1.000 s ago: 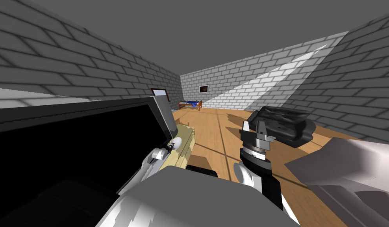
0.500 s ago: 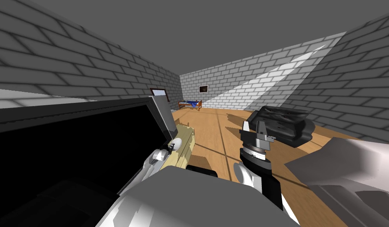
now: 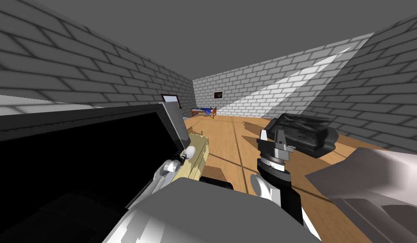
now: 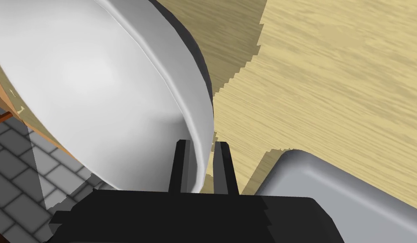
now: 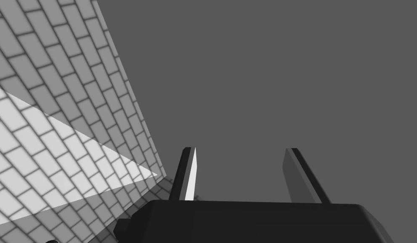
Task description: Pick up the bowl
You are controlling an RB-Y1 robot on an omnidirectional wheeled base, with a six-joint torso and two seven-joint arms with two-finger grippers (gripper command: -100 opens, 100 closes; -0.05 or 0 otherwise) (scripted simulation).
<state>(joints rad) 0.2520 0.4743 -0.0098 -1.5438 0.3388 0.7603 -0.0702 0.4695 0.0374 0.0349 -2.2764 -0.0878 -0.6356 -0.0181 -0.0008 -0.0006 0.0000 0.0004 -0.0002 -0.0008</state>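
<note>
The black television (image 3: 77,160) takes up most of the light wooden worktop (image 4: 330,84), and a black sofa (image 3: 302,133) sits well apart on the floor to the right. The white bowl (image 4: 98,84) is on the stretch of worktop just past the television's end, near that end's edge. In the head view it is a small pale round at the tip of the left arm.

The left gripper (image 4: 201,143) is clenched on the bowl's rim, with one thin finger inside the hollow and the other against the outer wall. The bowl looks tilted against the wood. Whether its base is clear of the worktop cannot be told from these views.

The step in hand appears to be the lift. A pinch on one point of the rim leaves the bowl free to swing around the fingers, so the grip should stay firm. The rise should be slow and straight up, without twisting the wrist. The television is just beside the arm, so the path is safer going up and towards the open end of the worktop, not sideways towards the screen. If the rim starts to slide between the blades, setting the bowl down and taking a deeper hold is better than carrying on.

The right gripper (image 3: 272,134) is raised over the floor with its fingers spread and nothing between them. It is best kept parked there.
</note>
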